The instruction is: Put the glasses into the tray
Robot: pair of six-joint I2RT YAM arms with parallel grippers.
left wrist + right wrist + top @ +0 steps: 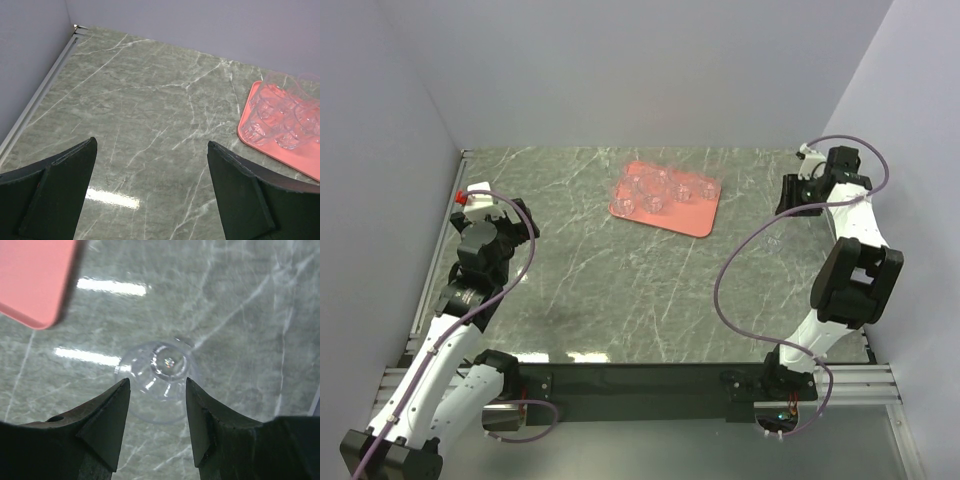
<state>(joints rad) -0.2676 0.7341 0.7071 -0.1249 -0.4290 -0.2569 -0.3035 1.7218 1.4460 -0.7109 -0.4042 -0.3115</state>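
Observation:
The salmon-pink tray point(697, 218) lies at the back middle of the table, with several clear glasses point(660, 190) standing on it. In the left wrist view the tray point(300, 162) and those glasses point(282, 117) show at the right edge. One more clear glass point(159, 371) stands on the marble to the right of the tray, whose corner point(35, 280) shows at top left. My right gripper point(156, 381) hovers over this glass, open, its fingertips just short of the rim on either side. My left gripper point(151, 142) is wide open over bare table, far left of the tray.
The marble tabletop point(620, 280) is closed in by grey walls at the back and on both sides. A metal rail point(40, 97) runs along the left edge. The right arm's purple cable point(740, 260) loops over the table's right part.

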